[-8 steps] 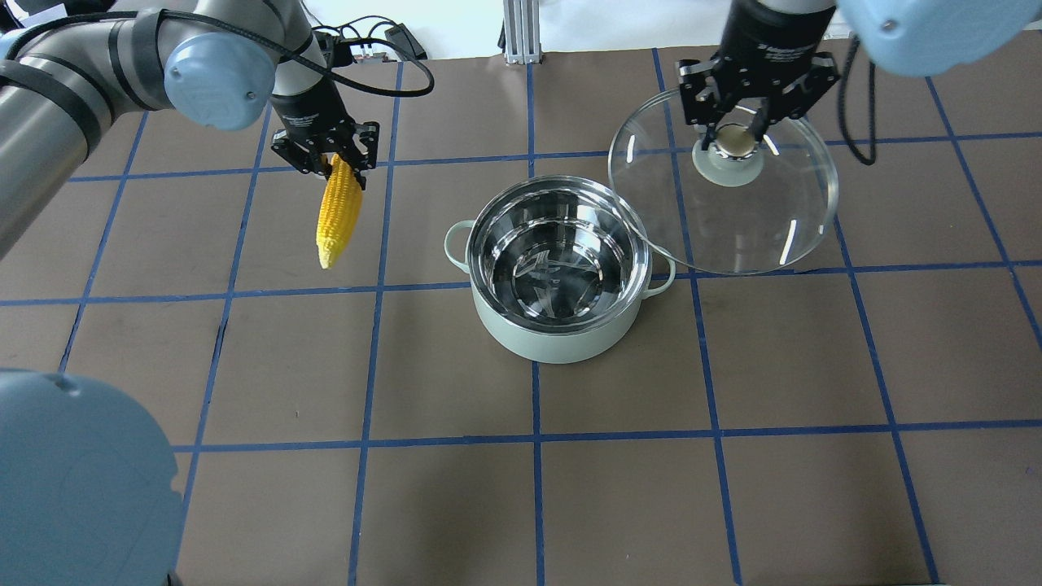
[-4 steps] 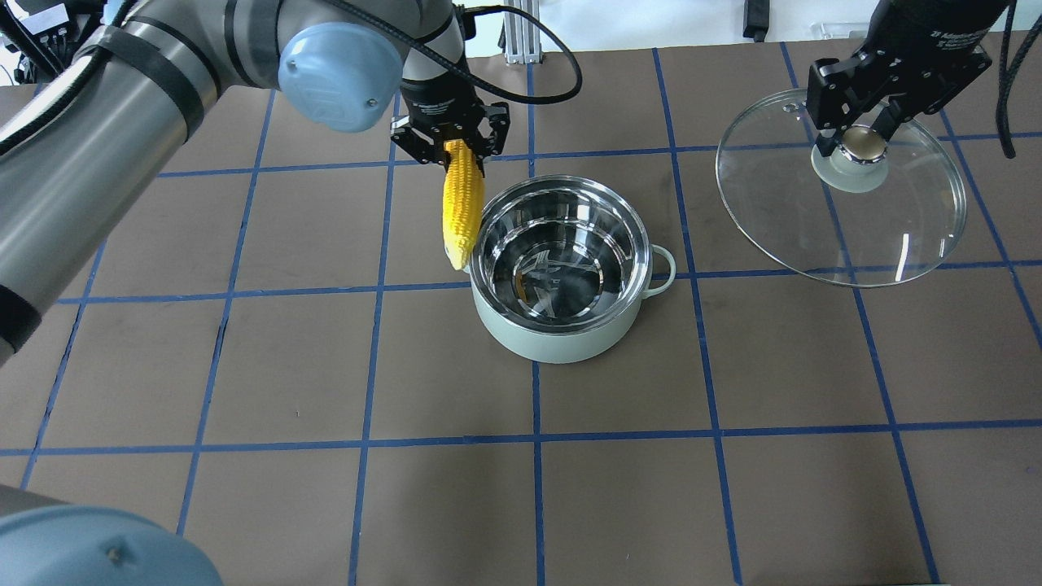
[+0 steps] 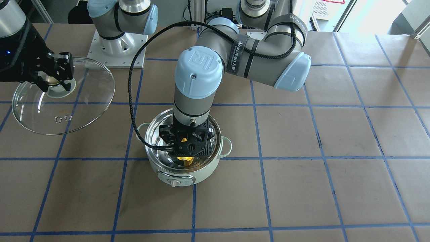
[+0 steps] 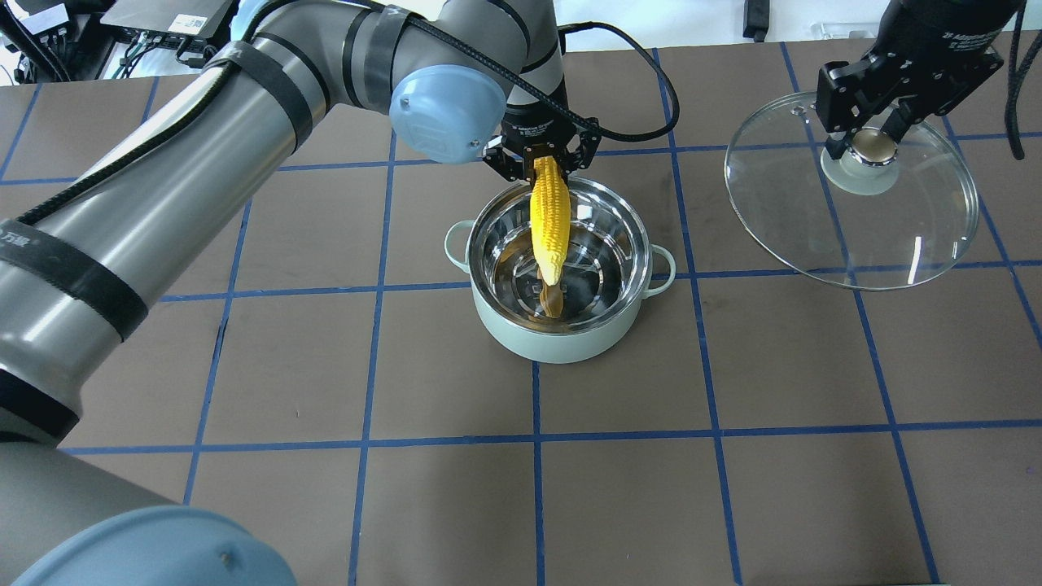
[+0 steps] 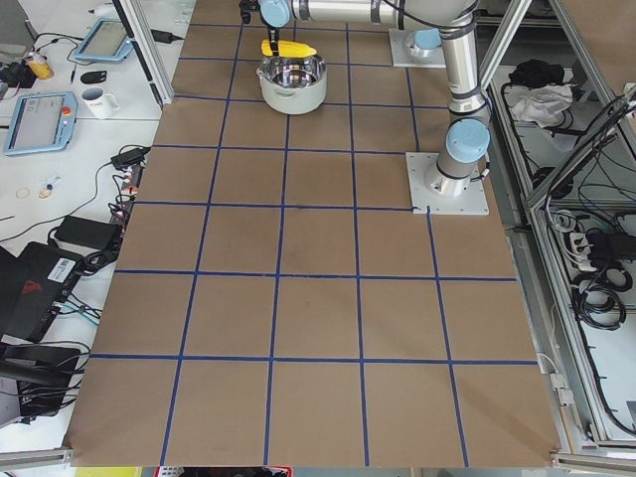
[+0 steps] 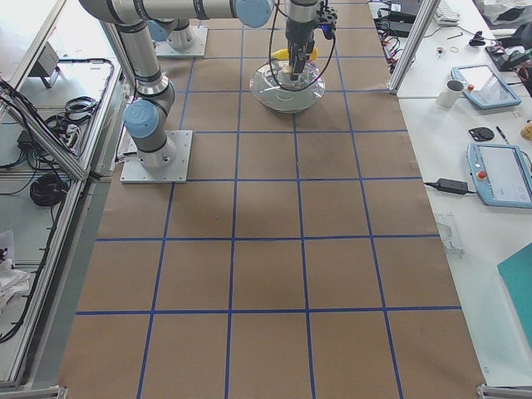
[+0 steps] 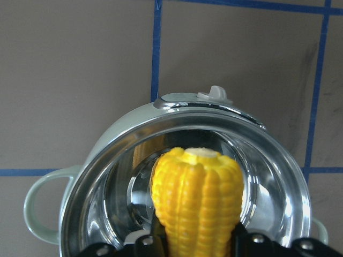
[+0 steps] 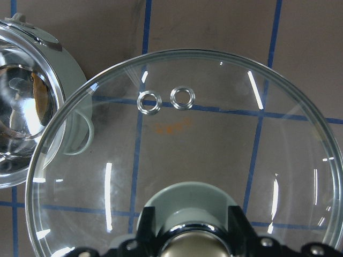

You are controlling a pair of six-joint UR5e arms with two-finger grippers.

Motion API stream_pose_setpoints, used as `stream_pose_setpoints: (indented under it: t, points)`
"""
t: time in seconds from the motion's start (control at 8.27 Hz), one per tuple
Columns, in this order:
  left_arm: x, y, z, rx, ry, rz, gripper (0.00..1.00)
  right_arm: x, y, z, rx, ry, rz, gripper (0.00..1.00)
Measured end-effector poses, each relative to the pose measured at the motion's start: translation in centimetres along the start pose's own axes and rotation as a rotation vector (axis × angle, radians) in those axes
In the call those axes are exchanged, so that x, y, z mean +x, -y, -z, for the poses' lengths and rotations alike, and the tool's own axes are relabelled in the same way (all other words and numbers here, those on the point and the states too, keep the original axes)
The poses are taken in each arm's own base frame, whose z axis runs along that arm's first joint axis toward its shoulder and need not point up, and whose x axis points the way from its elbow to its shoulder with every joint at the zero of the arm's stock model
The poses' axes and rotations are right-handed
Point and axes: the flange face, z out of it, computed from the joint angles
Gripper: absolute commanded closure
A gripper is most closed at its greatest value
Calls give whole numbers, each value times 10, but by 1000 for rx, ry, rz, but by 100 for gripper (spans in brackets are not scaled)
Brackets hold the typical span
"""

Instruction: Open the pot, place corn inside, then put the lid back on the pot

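Note:
The mint-green pot stands open at the table's middle, its steel inside bare. My left gripper is shut on the thick end of the yellow corn and holds it roughly level over the pot's opening. The tip is above the rim, not yet inside the pot. In the left wrist view the corn hangs over the pot. My right gripper is shut on the knob of the glass lid. It holds the lid tilted in the air to the right of the pot, apart from it.
The table is brown with blue tape grid lines. The pot's control knob faces away from the robot. In the front-facing view the lid hangs at the left and the left arm's wrist stands over the pot.
My left gripper carried the corn rightward from left of the pot to over its opening. My right gripper moved the lid further right, away from the pot, then held almost still.

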Motion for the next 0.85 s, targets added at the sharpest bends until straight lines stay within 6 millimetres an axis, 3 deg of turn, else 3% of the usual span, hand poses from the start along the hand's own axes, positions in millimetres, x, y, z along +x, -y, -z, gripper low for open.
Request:
stream_pose_setpoints:
  t: [0.6, 0.73, 0.85]
  points:
    - [7, 5, -43, -45, 17, 14, 100, 5, -6, 3, -19, -67, 6, 80]
    - [8, 4, -48, -57, 9, 15, 96, 4, -7, 4, -20, -70, 7, 80]
    - [9, 4, -50, -67, -2, 16, 68, 4, -7, 4, -21, -74, 8, 80]
